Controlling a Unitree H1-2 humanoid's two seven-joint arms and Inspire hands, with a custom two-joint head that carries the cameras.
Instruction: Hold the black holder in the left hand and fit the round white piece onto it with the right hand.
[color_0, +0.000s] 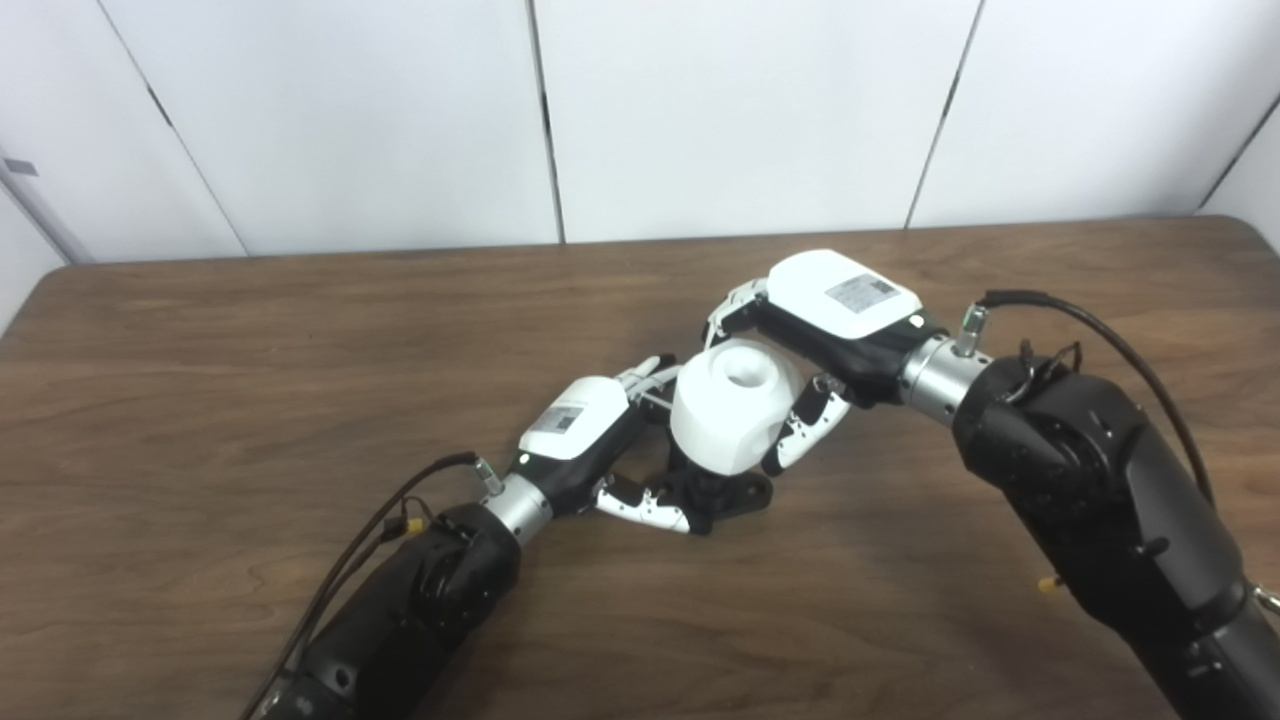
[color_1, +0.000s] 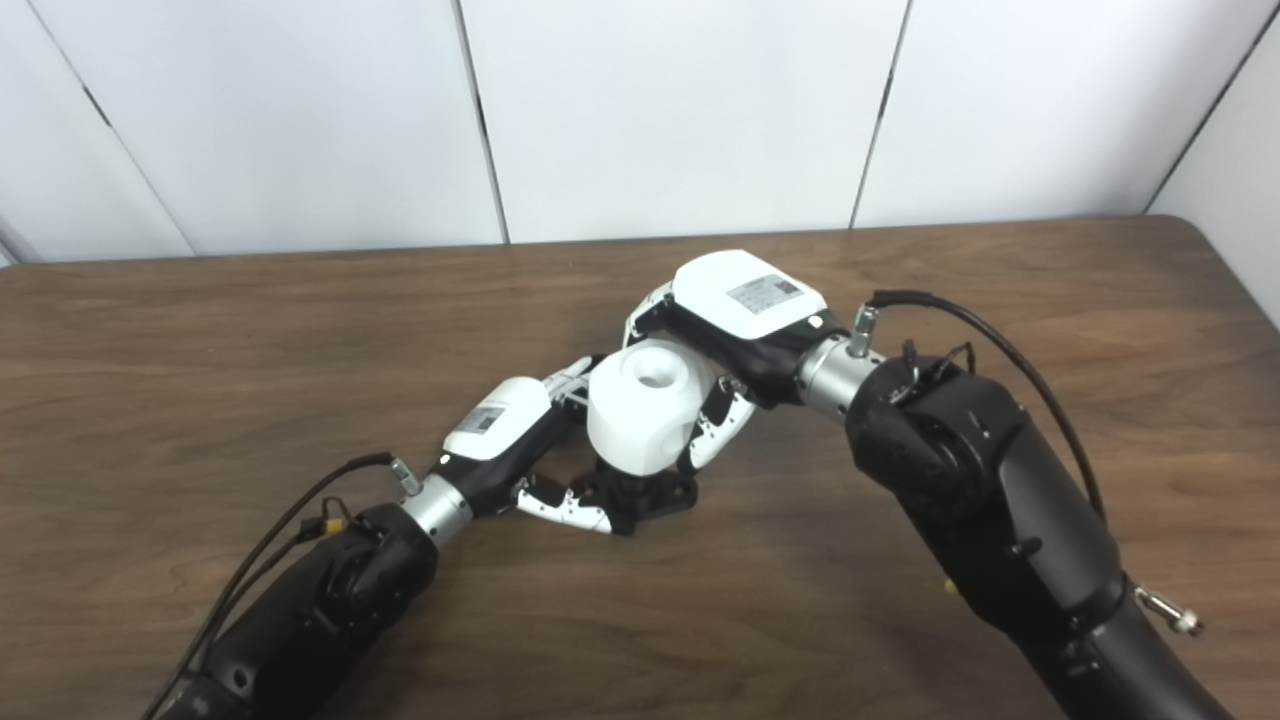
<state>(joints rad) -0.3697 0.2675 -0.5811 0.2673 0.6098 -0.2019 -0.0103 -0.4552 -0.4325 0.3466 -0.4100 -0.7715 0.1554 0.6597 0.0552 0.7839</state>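
Note:
The round white piece (color_0: 733, 415) with a hole in its top sits over the black holder (color_0: 722, 493), whose base rests on the wooden table (color_0: 250, 350). My right hand (color_0: 820, 330) is shut on the white piece, fingers behind it and thumb at its right side. From the left, my left hand (color_0: 600, 440) wraps around the black holder's base, thumb in front and fingers behind. The piece hides most of the holder. In the right eye view, the white piece (color_1: 645, 405) stands above the holder (color_1: 640, 495).
The table's back edge (color_0: 640, 245) meets white wall panels. Both black forearms (color_0: 1100, 500) come in from the bottom corners, with cables (color_0: 370, 530) at the wrists.

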